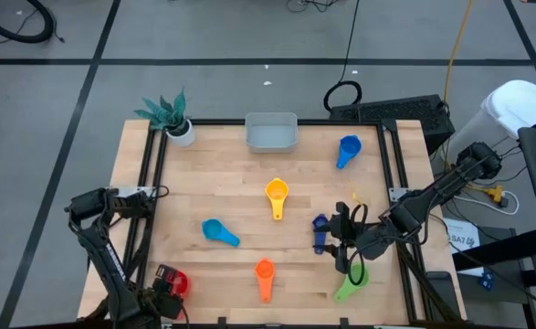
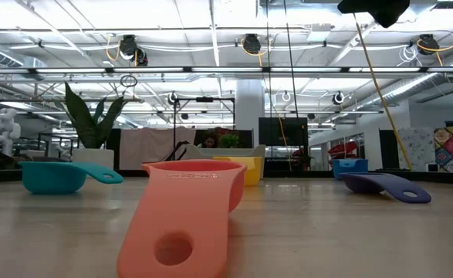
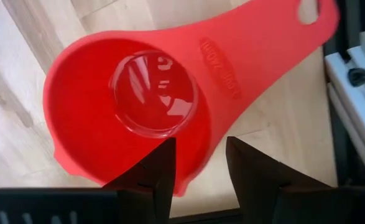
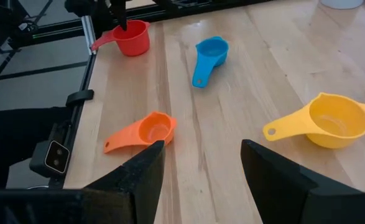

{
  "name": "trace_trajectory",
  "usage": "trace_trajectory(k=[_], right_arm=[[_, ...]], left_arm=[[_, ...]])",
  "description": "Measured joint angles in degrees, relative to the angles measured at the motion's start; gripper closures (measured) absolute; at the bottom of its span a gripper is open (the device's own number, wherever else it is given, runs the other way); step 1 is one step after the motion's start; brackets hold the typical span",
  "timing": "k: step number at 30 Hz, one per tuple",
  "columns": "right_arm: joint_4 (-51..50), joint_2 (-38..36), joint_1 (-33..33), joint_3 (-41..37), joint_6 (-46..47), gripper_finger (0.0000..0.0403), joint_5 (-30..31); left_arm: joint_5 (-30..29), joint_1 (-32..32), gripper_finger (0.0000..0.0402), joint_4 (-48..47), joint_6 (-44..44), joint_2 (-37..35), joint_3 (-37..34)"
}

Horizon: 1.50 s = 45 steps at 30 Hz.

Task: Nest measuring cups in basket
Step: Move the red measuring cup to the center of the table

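The left gripper sat at the tabletop's near-left corner, its narrowly parted fingers straddling the red cup's rim. The right gripper hovered near the right edge, fingers half open and holding nothing, with the dark blue cup just beside it and the green cup below. The basket waited at the far edge (potted plant at the far-left corner). Yellow cup, light blue cup, orange cup and blue cup lay scattered between.
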Motion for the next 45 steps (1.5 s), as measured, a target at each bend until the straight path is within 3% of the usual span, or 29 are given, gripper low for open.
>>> trace_trajectory(k=[4,12,26,36,42,45], right_arm=[[0.5,0.0,0.0,0.0,0.0,0.0197,0.0],[1.3,0.0,0.4,0.0,0.1,0.0197,0.0],[0.8,0.0,1.5,0.0,0.8,0.0197,0.1],[-7.1,-1.2,1.5,0.0,3.0,0.0197,2.0],[-9.6,-5.4,1.6,0.0,3.3,0.0197,4.8],[-9.7,-7.3,1.5,0.0,2.7,0.0197,4.8]], left_arm=[[0.0,0.6,0.0287,0.2,0.8,0.0,-0.7],[-0.2,2.5,0.0388,0.3,3.8,0.0,-0.7],[-2.2,7.0,0.0393,-1.4,11.6,-0.2,-1.7],[-8.1,15.0,0.0394,-4.6,24.3,-0.7,1.7],[-16.4,20.8,0.0394,-6.5,33.7,-4.2,6.0],[-17.5,25.1,0.0394,-4.8,39.4,-5.4,6.5]])
